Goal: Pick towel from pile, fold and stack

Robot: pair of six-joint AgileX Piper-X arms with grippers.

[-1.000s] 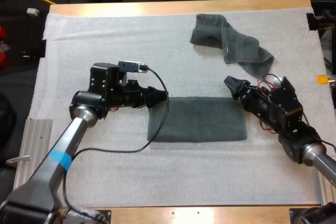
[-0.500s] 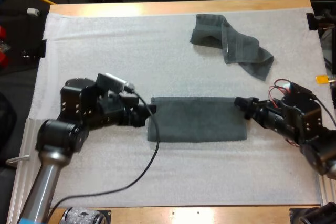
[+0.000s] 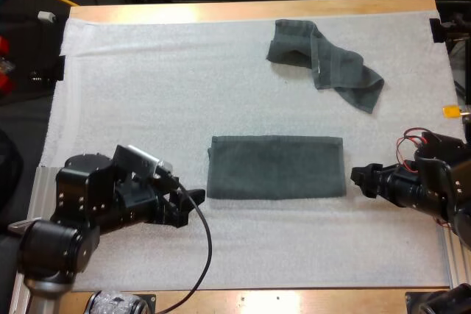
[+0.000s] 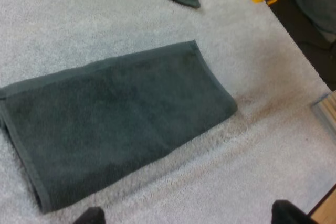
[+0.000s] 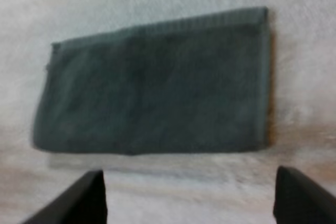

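My left claw sat open on my screen, its two black fingers spread wide with nothing between them. It hung high over the white mat, just off the folded towel's near left corner, at about 8 o'clock from the towel and clear of it. My right claw was open as well, fingers held apart and empty, pointing at the towel's right end from about 4 o'clock, near the edge without touching it. The folded towel lay flat as a long dark grey-green rectangle in the middle of the mat, between the two claws. A crumpled towel of the same colour lay well apart from it at about 1 o'clock, near the far side of the wooden table.
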